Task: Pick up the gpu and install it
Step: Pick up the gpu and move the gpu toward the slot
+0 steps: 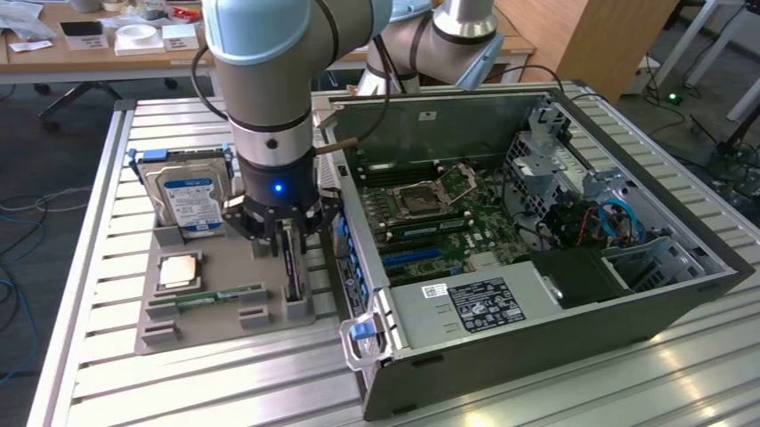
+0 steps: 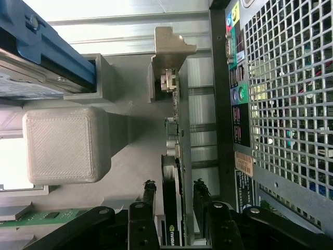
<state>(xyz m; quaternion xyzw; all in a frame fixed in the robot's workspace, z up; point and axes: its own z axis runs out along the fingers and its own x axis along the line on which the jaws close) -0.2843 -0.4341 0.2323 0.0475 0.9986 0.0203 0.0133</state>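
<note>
Here, spread claw (image 2: pixel 174 184) astride the upright gpu (image 2: pixel 171 169) on the grey holder (image 2: pixel 130 172)

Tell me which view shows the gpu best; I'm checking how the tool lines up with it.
The wrist view: the gpu stands edge-on, bracket end clear, one finger of the tool on each side with gaps. The exterior view shows the gpu as a dark upright sliver under the tool.

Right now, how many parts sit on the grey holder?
4: hard drive at the far end, CPU midway, RAM stick at the near edge, gpu upright beside the case. The arm may hide more.
</note>
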